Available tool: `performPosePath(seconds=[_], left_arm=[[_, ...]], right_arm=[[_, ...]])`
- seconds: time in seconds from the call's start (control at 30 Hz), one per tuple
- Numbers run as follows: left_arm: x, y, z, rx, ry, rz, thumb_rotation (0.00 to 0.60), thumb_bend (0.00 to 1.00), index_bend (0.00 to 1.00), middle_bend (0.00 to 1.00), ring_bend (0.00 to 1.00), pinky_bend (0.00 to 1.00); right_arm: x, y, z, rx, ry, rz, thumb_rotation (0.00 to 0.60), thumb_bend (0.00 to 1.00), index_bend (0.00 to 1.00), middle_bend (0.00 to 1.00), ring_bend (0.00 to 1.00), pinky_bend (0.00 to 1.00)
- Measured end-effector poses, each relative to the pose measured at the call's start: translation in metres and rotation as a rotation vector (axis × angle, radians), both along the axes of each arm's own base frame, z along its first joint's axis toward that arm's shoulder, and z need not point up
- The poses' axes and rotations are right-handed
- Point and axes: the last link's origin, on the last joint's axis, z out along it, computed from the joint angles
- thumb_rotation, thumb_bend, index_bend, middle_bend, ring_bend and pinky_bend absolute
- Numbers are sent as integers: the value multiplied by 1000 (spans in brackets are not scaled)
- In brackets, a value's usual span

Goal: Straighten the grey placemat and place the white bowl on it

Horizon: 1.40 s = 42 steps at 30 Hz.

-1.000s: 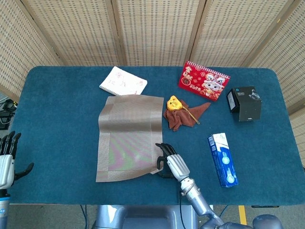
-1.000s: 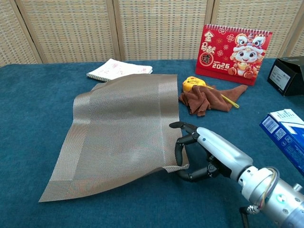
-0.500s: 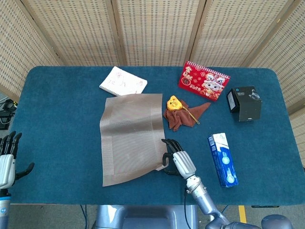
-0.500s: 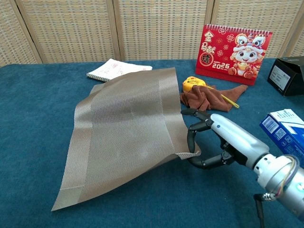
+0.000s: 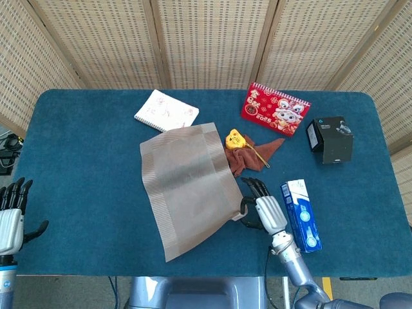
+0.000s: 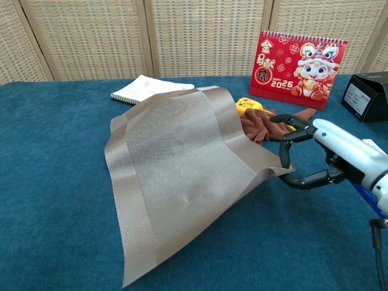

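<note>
The right hand (image 6: 315,154) pinches one corner of the grey placemat (image 5: 190,183), which lies skewed on the blue bench (image 5: 84,154), its right edge overlapping the brown cloth (image 5: 248,158) beside the yellow tape measure (image 5: 234,138); the left hand (image 5: 11,215) hangs off the bench's near left edge, fingers spread, holding nothing.

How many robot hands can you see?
2. The right hand pinches a corner of the grey placemat near the table's front middle. The left hand hangs open off the table's front left corner, showing only in the head view.
</note>
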Motion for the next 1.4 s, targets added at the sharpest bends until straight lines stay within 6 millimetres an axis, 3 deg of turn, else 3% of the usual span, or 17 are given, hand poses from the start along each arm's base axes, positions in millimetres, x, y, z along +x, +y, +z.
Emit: performPosePath(seconds=[0.63,1.4], left_arm=[[0,1,-5,-14,17,5,600,208,34,0,0,0],[0,0,-7,-16,24,8,600,208,34,0,0,0]], right_arm=[[-51,-34,58,-57,134,-117,600,582,746,152,0,0],[-52,-73,93,-84,340,-103,600,572,748,154,0,0]])
